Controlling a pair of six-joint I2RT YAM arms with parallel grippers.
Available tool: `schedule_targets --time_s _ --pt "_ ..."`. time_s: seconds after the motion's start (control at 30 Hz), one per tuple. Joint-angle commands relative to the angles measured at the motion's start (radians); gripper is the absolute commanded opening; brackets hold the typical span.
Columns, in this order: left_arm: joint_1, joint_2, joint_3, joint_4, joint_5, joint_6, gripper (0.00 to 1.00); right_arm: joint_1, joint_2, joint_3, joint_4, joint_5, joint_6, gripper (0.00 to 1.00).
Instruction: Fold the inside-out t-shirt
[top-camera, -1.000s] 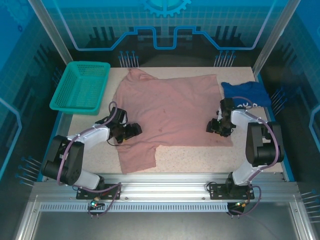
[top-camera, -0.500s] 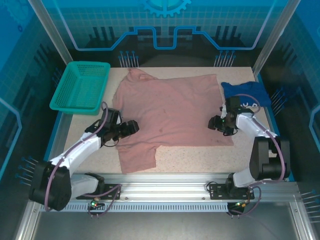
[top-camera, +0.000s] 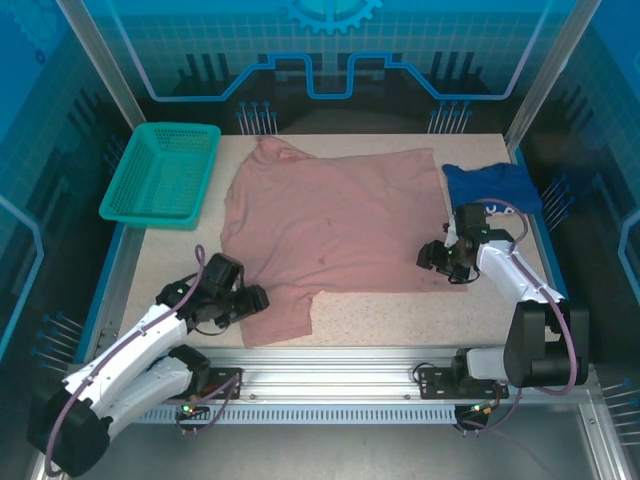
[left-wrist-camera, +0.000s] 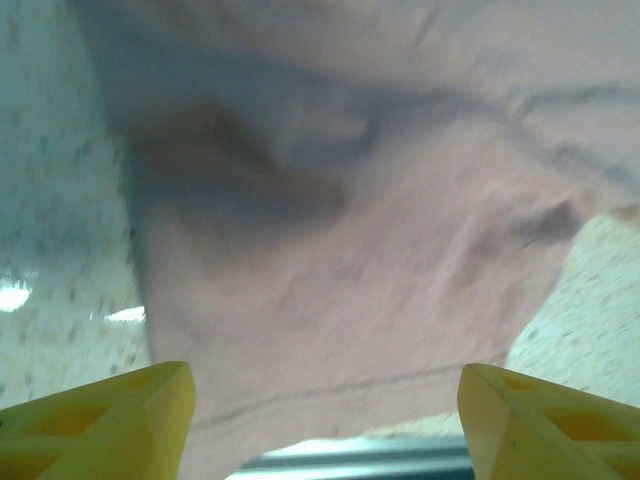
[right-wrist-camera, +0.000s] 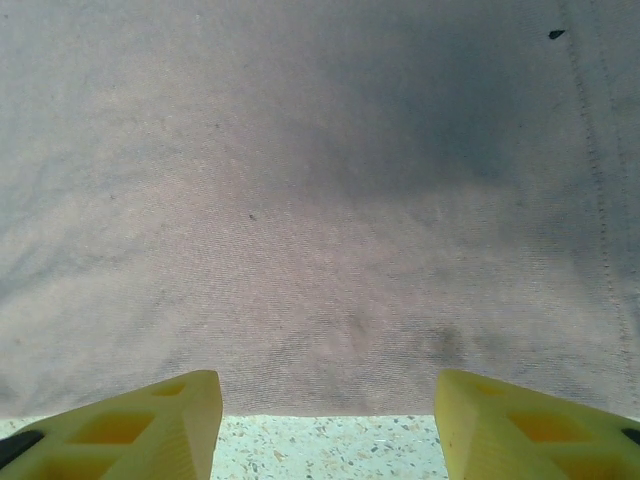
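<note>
The inside-out t-shirt (top-camera: 340, 225), dusty pink, lies spread flat across the middle of the table, with one flap (top-camera: 280, 318) reaching toward the near edge. My left gripper (top-camera: 255, 298) sits low at the left edge of that flap. Its yellow fingers (left-wrist-camera: 100, 420) stand wide apart over the pink cloth (left-wrist-camera: 340, 280), so the left gripper (left-wrist-camera: 325, 430) is open. My right gripper (top-camera: 430, 258) is at the shirt's near right corner. In the right wrist view the right gripper (right-wrist-camera: 325, 425) is open too, and the hem (right-wrist-camera: 330, 380) runs across just ahead of its fingertips.
A dark blue shirt (top-camera: 490, 185) lies bunched at the back right, just behind my right arm. A green basket (top-camera: 160, 172) stands at the back left. Speckled tabletop (top-camera: 390, 315) shows along the near edge, by the metal rail (top-camera: 330, 360).
My left gripper has slid toward the near edge along the shirt's left side, onto the lower flap, and its jaws have narrowed a little. My right gripper has risen a little at the right corner.
</note>
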Motion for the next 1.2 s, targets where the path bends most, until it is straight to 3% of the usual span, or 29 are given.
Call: schedule_targets --time_s 0.0,0.17,0.67,1.17 --pt "-0.07 0.001 -0.027 -0.151 -0.07 -0.147 0.67 0.018 0.022 0.008 0.01 -0.027 0.016 0.59" --pt "-0.13 0.035 -0.048 -0.17 -0.092 -0.204 0.62 0.02 0.038 0.018 0.029 -0.035 0.002 0.59" --pt "-0.143 0.209 -0.066 -0.017 -0.041 -0.141 0.41 0.013 0.02 0.014 0.023 -0.032 -0.016 0.59" --pt "-0.177 0.209 -0.114 0.007 -0.039 -0.161 0.19 0.005 0.019 0.016 0.012 -0.008 -0.026 0.59"
